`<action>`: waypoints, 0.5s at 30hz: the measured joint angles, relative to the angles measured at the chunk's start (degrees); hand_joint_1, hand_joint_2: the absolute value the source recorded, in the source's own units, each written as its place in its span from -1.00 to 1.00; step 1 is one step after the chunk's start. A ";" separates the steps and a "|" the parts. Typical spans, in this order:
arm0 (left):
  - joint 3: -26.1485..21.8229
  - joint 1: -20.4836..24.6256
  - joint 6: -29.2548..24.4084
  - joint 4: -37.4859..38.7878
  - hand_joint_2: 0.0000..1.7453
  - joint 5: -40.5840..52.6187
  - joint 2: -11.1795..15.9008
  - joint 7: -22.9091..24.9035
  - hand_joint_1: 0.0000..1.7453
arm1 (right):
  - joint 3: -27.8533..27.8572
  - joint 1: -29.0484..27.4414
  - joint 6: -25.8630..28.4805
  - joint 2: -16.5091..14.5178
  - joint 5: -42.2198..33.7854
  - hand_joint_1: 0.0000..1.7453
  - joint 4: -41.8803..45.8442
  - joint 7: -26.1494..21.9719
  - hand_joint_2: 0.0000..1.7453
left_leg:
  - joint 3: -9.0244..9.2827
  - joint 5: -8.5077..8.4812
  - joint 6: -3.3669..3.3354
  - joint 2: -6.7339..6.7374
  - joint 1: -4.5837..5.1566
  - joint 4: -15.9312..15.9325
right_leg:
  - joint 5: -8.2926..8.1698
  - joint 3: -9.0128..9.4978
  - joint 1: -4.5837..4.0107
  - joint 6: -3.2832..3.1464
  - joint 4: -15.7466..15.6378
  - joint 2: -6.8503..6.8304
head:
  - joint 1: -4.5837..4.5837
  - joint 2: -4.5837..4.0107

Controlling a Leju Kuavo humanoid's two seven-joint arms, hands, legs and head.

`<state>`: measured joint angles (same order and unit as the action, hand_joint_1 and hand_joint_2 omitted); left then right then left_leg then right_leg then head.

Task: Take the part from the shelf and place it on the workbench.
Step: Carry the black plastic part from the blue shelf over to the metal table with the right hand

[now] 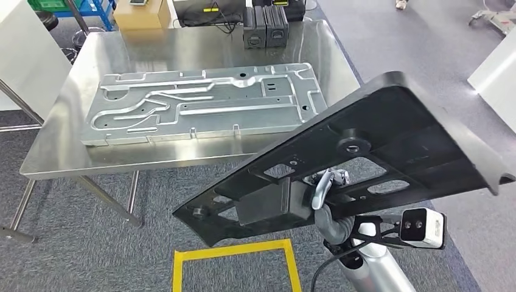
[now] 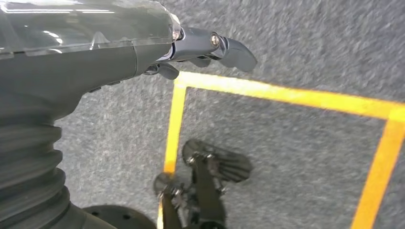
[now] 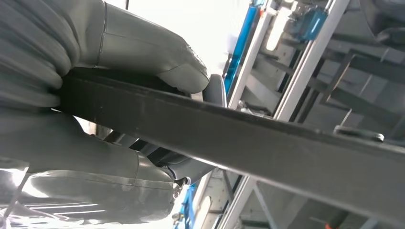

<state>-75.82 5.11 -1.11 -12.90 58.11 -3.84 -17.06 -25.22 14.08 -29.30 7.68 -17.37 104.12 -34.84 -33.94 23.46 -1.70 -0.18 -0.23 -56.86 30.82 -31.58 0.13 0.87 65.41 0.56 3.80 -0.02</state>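
Note:
A large flat black part [image 1: 377, 152] is held tilted in the air at the right, in front of the steel workbench [image 1: 61, 121]. My right hand [image 1: 325, 188] grips it from below; its fingers clamp the part's edge [image 3: 229, 138] in the right wrist view, thumb [image 3: 157, 62] on one face. My left hand [image 2: 200, 47] hangs over the grey carpet, holding nothing, its dark fingers loosely apart.
A silver stamped metal panel [image 1: 201, 103] lies across the workbench's middle. Black boxes [image 1: 264, 27] and a cardboard box [image 1: 141, 13] stand at the far edge. A yellow tape square [image 1: 234, 252] marks the carpet below me. Ceiling beams show behind the part.

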 joint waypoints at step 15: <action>0.02 0.25 0.34 0.00 1.00 0.31 -0.14 -0.69 -1.00 | 0.08 -2.93 0.00 -0.15 3.35 1.00 0.00 -0.44 1.00 | 2.91 6.60 2.99 -0.17 -0.31 -7.06 | -5.87 -2.73 0.72 -2.07 -7.63 -0.25 | -0.05 0.00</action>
<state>-75.81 5.37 -0.78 -12.90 58.42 -3.98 -17.75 -25.15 11.15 -29.30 7.54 -14.02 104.12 -35.28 -31.03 30.06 1.29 -0.35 -0.54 -63.93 24.95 -34.30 0.84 -1.20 57.78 0.31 3.75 -0.02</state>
